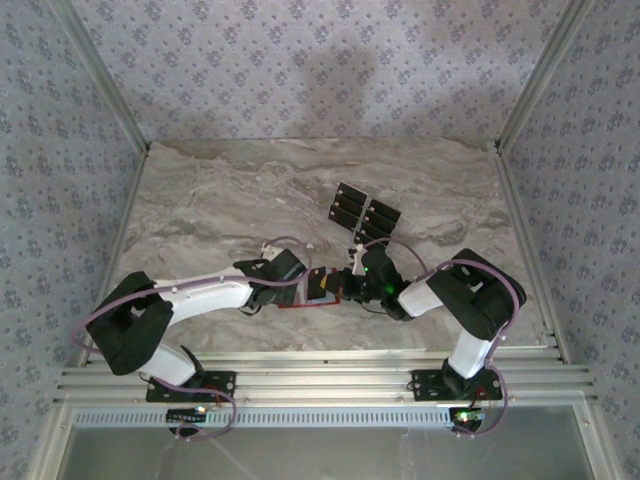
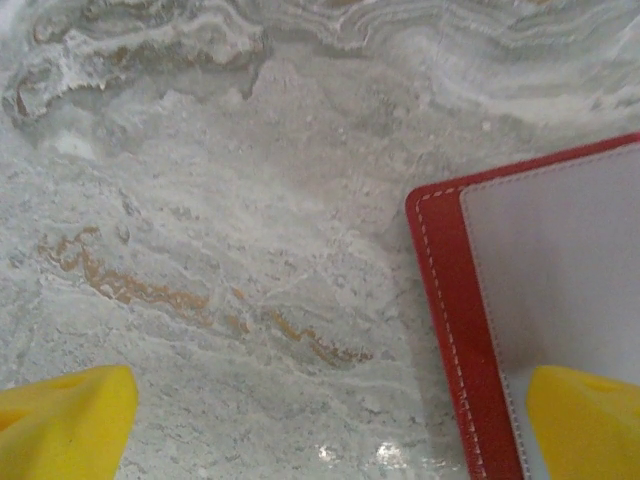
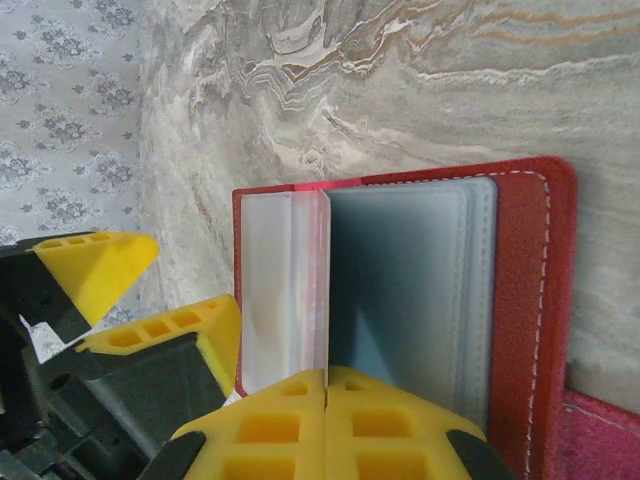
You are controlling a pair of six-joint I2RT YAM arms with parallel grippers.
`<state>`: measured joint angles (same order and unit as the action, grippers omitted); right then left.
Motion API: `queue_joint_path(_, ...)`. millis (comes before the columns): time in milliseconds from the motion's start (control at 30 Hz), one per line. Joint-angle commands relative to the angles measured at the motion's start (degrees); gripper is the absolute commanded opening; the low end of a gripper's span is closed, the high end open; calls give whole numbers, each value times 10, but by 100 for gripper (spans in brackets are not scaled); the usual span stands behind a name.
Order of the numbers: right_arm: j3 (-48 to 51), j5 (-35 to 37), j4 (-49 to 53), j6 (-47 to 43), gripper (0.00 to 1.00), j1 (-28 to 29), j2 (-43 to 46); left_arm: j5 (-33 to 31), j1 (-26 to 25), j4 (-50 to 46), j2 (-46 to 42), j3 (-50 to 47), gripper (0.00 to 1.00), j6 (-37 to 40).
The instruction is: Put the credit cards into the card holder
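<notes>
The red card holder [image 1: 318,292] lies open on the marble table between my two grippers. My right gripper [image 3: 328,385] is shut on one of its clear inner sleeves [image 3: 322,290] and holds that sleeve upright, so the pale grey-blue inside [image 3: 410,290] shows. My left gripper [image 2: 325,425] is open and low over the holder's left edge [image 2: 450,300]. One yellow fingertip [image 2: 585,420] is over the pale inside, the other [image 2: 65,425] over bare table. Several black credit cards [image 1: 362,210] lie in two rows farther back, apart from both grippers.
Patterned walls [image 1: 90,120] close the table in on the left, back and right. A metal rail [image 1: 320,375] runs along the near edge by the arm bases. Bare marble [image 1: 220,190] stretches left of the cards.
</notes>
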<state>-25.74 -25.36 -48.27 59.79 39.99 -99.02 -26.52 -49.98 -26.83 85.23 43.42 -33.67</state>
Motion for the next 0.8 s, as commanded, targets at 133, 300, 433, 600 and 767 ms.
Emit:
queue_joint_path(133,-8,-25,-7,-4,0,-11,0,-4,1,-4,10,-17,100,-7)
queue_joint_path(300,-17,-53,-11,-8,0,-19,7,-9,2,-4,19,-19,100,-6)
queue_joint_path(433,-24,-73,-13,-6,0,-25,0,-11,2,-4,22,-20,100,-2)
queue_joint_path(600,-23,-88,-53,22,0,-30,-29,-12,2,-4,23,-19,100,-3)
queue_joint_path(767,-18,-93,-93,43,0,-30,-58,-14,3,-6,24,-18,100,-3)
